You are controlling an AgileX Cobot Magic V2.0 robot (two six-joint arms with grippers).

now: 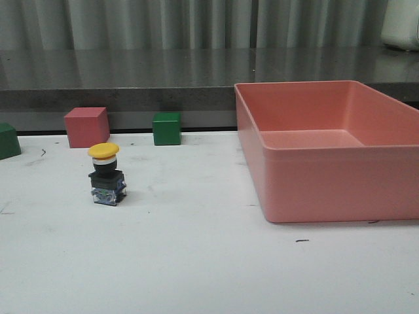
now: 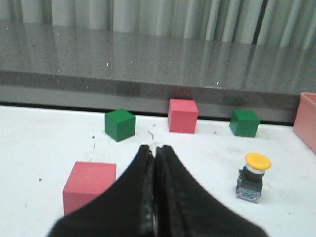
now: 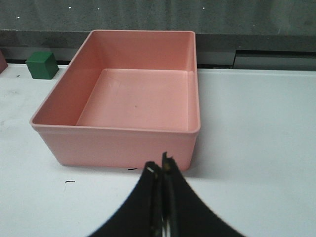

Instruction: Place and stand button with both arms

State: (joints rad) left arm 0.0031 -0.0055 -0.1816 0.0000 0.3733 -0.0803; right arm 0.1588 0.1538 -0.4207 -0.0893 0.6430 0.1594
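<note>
black left gripper jaws closed, empty, right gripper likewise

The button stands upright on the table, left of the bin (cubes behind).

Cut off by the front view's edges: green cube at far left, large pink plastic bin at right. Partly hidden behind the left gripper: near pink cube.

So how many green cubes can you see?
2. One green cube sits far left near the back edge, half cut off in the front view; the other green cube is right of the pink cube. More could be out of view.
</note>
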